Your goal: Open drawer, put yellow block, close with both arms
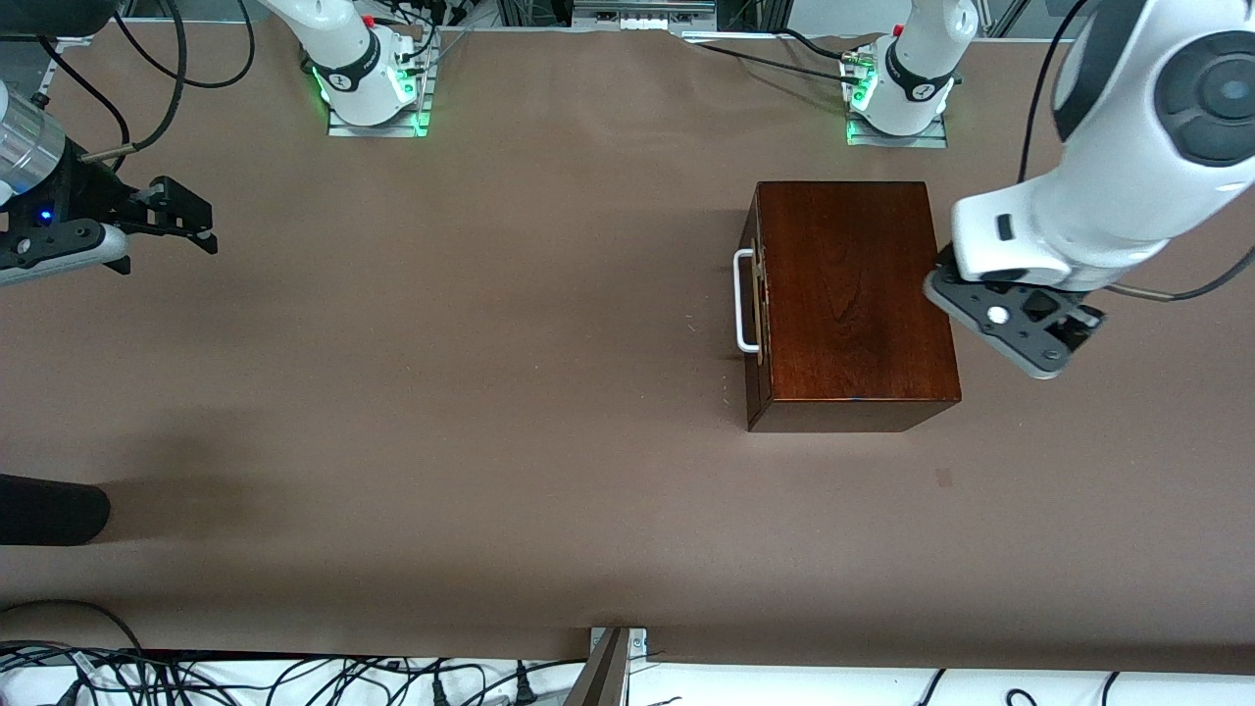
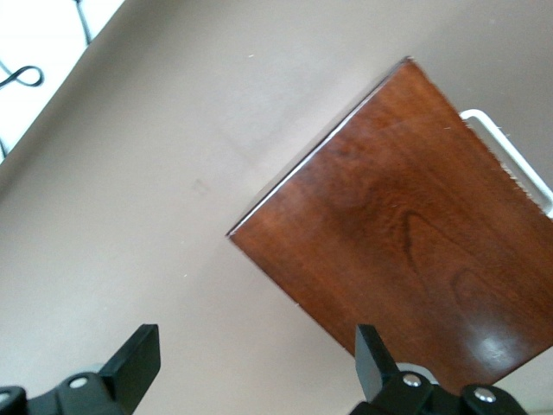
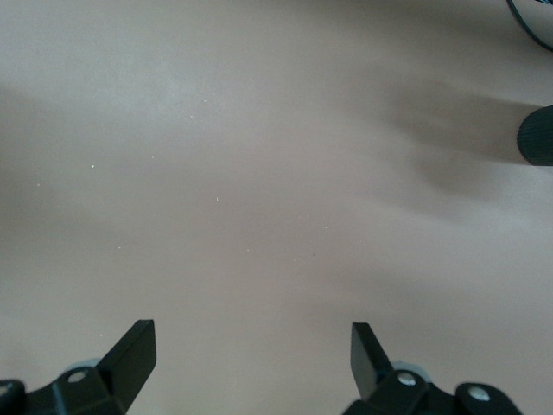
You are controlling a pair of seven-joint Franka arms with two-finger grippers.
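The dark wooden box (image 1: pixel 853 294) stands toward the left arm's end of the table. Its drawer (image 1: pixel 757 294) is shut, and the white bar handle (image 1: pixel 745 299) faces the right arm's end. The left wrist view shows the box top (image 2: pixel 415 233) and the handle (image 2: pixel 510 156). My left gripper (image 2: pixel 257 346) is open and empty, over the table at the box's end away from the handle; its hand shows in the front view (image 1: pixel 1025 319). My right gripper (image 1: pixel 208 227) is open and empty above bare table (image 3: pixel 259 173) at the right arm's end. The yellow block is out of view.
A black rounded object (image 1: pixel 49 510) lies at the right arm's end, nearer to the front camera, and shows in the right wrist view (image 3: pixel 537 134). Cables (image 1: pixel 294 677) and a metal bracket (image 1: pixel 613 657) line the table edge nearest the front camera.
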